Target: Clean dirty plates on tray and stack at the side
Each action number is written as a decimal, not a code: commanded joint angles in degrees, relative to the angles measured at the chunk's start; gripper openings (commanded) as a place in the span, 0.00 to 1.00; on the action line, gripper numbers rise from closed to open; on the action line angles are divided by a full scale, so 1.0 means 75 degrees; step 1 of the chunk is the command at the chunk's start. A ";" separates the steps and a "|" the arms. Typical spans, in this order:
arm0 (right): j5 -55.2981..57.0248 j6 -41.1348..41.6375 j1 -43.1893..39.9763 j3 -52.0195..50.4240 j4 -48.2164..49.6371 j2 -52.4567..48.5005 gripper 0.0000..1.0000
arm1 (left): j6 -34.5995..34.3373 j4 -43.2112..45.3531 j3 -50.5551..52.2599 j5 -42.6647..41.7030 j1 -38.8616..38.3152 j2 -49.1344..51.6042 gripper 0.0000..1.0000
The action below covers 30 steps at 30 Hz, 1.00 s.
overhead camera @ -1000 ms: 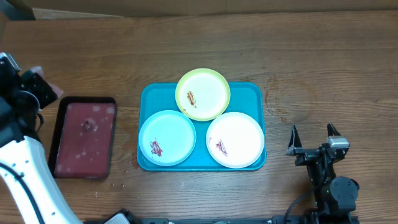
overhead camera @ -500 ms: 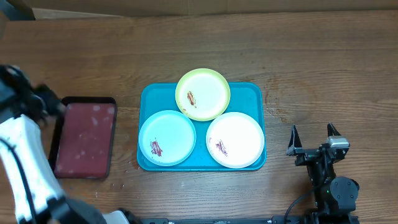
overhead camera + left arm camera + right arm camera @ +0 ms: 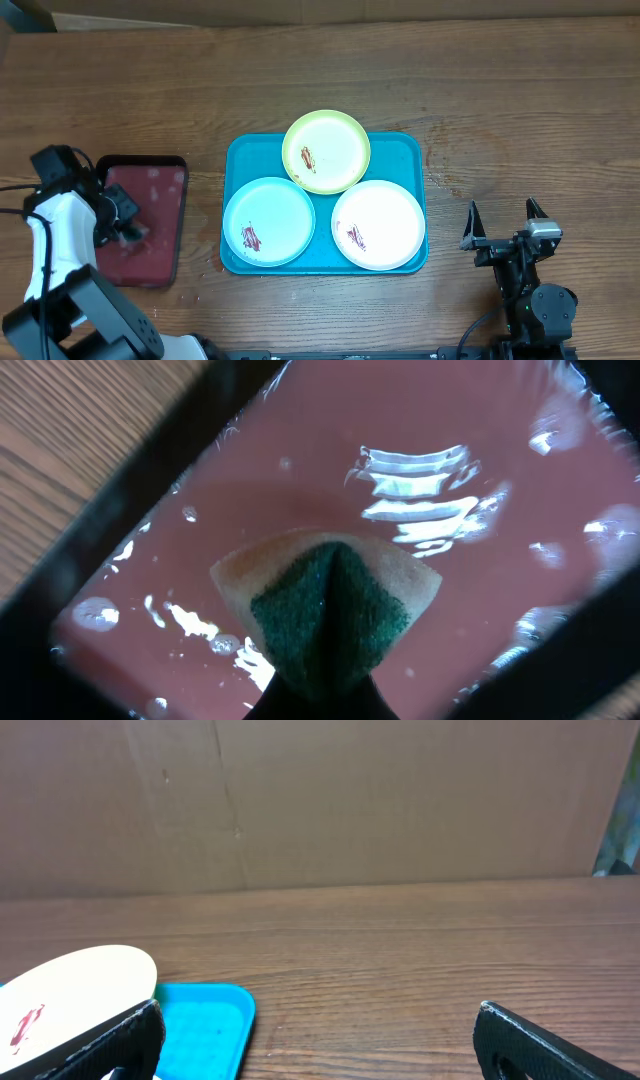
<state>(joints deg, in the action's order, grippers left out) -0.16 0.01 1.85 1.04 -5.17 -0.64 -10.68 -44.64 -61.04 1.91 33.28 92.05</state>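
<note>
All three plates (image 3: 385,215) are sitting smeared on the tray (image 3: 402,150) at the counter's (image 3: 500,80) middle, none stacked. The left gripper (image 3: 126,215) is clamping a sponge (image 3: 330,605) in the watery red tray (image 3: 150,182) by the left edge. The right gripper (image 3: 501,208) is hanging spread apart.

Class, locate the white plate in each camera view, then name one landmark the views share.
Overhead: white plate at the lower right of the turquoise tray.
Left wrist: not in it; only a sponge over the dark red tray shows.
Right wrist: white plate at bottom left, smear visible.
Shared landmark: the turquoise tray, in overhead and right wrist.
</note>
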 commanded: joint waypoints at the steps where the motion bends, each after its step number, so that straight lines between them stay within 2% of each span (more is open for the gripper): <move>1: 0.0015 0.0029 -0.0044 -0.0079 0.0044 0.0050 1.00 | -0.0160 -0.0181 -0.1571 -0.0542 -0.0047 -0.0924 0.04; 4: 0.0015 0.0029 -0.0044 -0.0079 0.0044 0.0050 1.00 | -0.0286 -0.0393 -0.2591 -0.0979 -0.0050 -0.1457 0.04; 6: 0.0015 0.0029 -0.0044 -0.0079 0.0044 0.0050 1.00 | -0.0294 -0.0274 -0.2725 -0.0723 -0.0105 -0.1842 0.04; 8: 0.0015 0.0029 -0.0044 -0.0079 0.0044 0.0050 1.00 | -0.0294 -0.0274 -0.2393 -0.0329 -0.0178 -0.1827 0.04; 14: 0.0015 0.0029 -0.0044 -0.0079 0.0044 0.0050 1.00 | -0.0149 0.0443 -0.0082 0.0108 -0.0332 -0.1037 0.04; 18: 0.0015 0.0029 -0.0044 -0.0079 0.0044 0.0050 1.00 | -0.0315 0.0204 -0.0414 0.0044 -0.0326 -0.0810 0.04; 24: 0.0015 0.0029 -0.0044 -0.0079 0.0044 0.0050 1.00 | -0.0463 -0.0361 -0.1798 -0.0606 -0.0358 -0.1524 0.04; 28: 0.0015 0.0029 -0.0044 -0.0079 0.0044 0.0050 1.00 | -0.0411 -0.0032 -0.1306 0.0600 -0.0414 -0.1792 0.04; 30: 0.0015 0.0029 -0.0044 -0.0079 0.0044 0.0050 1.00 | -0.0414 0.0274 -0.0522 0.0583 -0.0411 -0.1600 0.04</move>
<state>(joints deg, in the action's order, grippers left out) -0.16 -0.01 1.85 1.04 -5.17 -0.64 -13.39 -44.07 -72.75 2.09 30.72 78.04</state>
